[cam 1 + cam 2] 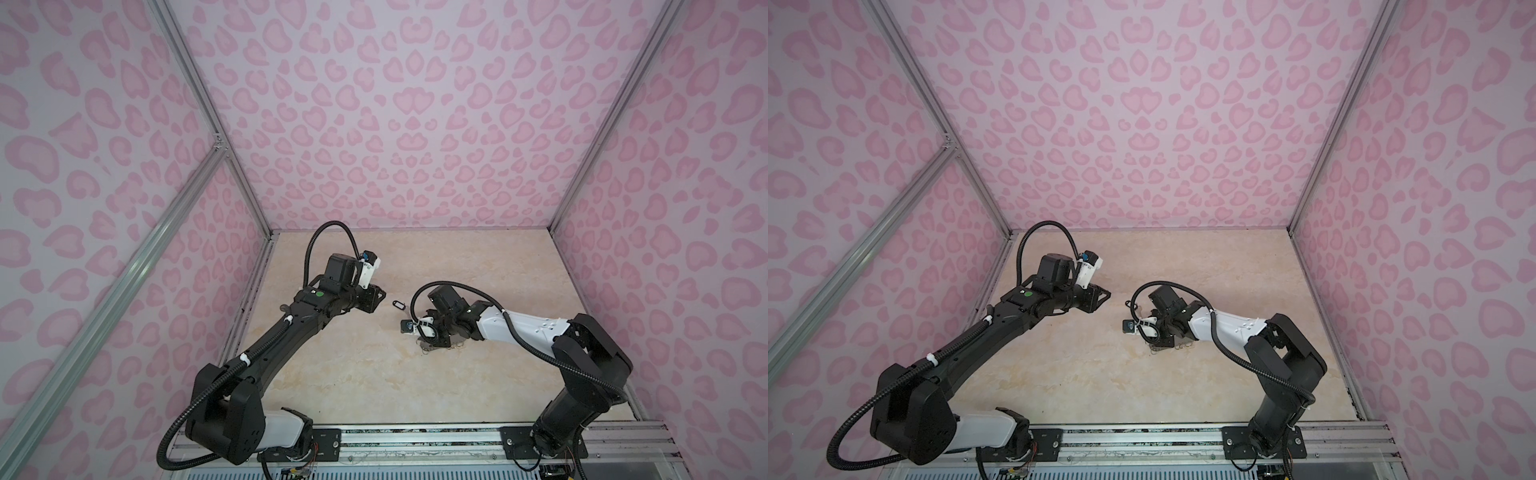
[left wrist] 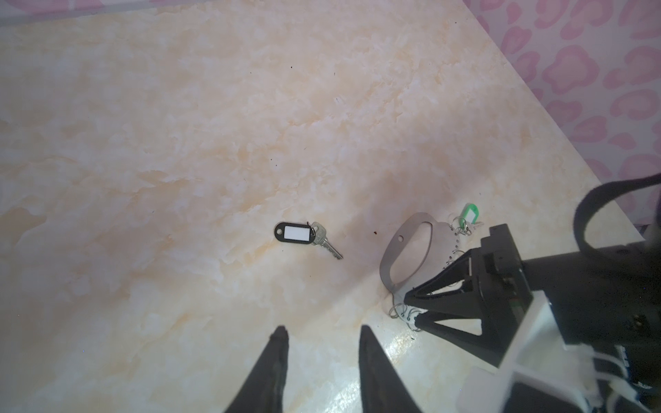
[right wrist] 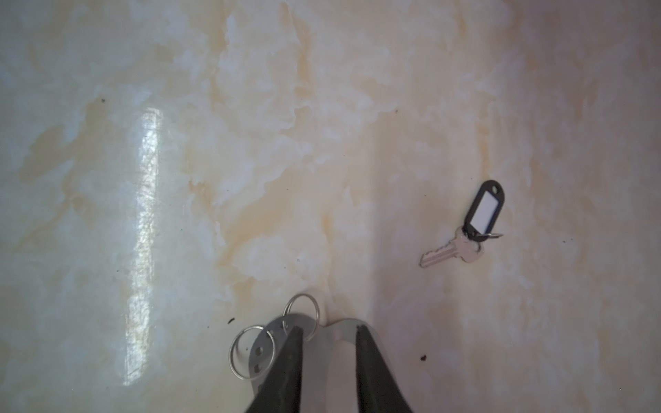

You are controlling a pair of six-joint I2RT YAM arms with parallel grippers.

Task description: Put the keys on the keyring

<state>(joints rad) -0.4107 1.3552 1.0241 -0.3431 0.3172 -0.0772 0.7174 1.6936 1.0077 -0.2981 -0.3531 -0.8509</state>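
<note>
1. The cream marble-patterned tabletop (image 1: 374, 382) carries everything.
2. The black left gripper (image 2: 323, 334) hovers above bare table, its jaws parted around nothing.
3. The black right gripper (image 3: 329, 329) has its tips down at one end of the flat grey D-shaped metal keyring (image 2: 440, 240), which lies on the table. It does not pinch the plate.
4. The small metal key with the black oblong tag (image 2: 297, 233) lies between the grippers, apart from the keyring.
5. The key with the bright green oblong tag (image 2: 470, 214) rests against the split rings (image 2: 461, 226) at the plate's other end.
</note>
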